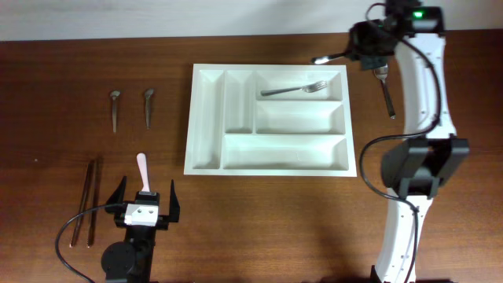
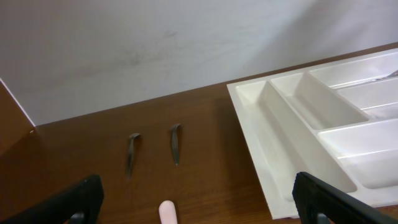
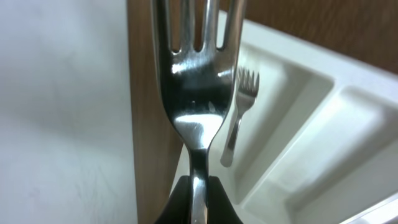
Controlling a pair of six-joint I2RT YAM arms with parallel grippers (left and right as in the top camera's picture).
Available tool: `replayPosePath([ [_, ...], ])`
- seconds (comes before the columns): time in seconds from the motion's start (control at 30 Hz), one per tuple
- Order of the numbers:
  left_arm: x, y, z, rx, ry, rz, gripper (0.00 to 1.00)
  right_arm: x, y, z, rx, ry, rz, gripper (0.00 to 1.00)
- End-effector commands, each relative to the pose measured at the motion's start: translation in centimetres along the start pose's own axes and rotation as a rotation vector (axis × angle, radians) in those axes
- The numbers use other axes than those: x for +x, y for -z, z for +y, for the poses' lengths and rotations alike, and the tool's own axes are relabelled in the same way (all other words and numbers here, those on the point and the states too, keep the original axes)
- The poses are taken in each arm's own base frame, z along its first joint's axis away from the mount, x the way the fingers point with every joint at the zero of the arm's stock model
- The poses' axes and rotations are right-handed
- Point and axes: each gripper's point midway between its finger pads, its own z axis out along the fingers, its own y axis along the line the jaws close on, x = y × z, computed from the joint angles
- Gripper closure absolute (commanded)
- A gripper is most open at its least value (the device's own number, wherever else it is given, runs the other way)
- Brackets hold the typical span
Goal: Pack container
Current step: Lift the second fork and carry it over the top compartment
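Firstly, overhead: white cutlery tray [image 1: 208, 118] flat at mid-worktop, one fork [image 1: 295, 89] already in the long compartment at 12 o'clock. Right hand [image 1: 357, 51] off the tray's 1 o'clock corner, clamped on a second fork [image 1: 326, 58]; a loose utensil [image 1: 387, 94] on the wood at 3 o'clock. Left hand [image 1: 146, 196] at 7 o'clock, spread wide and empty, a pink handle [image 1: 141, 167] just ahead; spoons [image 1: 115, 108] at 9 o'clock, chopsticks [image 1: 89, 200] at 8.

Next, left wrist: tray wall at 3 o'clock, spoons at 8, bare wood between.

Lastly, right wrist: fork pinched at the narrow neck, tines up. Probably light, rigid plastic for the tray, apt to skid if knocked; best gripped by the rim. Low walls to clear, ample room inside.
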Motion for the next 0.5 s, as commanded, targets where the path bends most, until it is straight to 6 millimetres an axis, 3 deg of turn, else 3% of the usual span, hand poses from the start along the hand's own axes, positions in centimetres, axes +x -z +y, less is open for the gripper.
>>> replayPosePath([
  [0.0,0.3,0.0,0.1,-0.01,0.003,0.003,0.01,1.9,-0.5,0.4,0.01,-0.127,-0.083,0.96],
  [0.1,0.3,0.0,0.1,-0.01,0.003,0.002,0.01,4.0,-1.1,0.5,0.018,-0.131,-0.1,0.96],
  [0.27,0.3,0.0,0.1,-0.01,0.003,0.003,0.01,5.3,-2.0,0.4,0.022,-0.162,-0.226,0.95],
  [0.47,0.3,0.0,0.2,-0.01,0.003,0.003,0.01,7.7,-4.2,0.8,0.0,-0.115,-0.218,0.95],
])
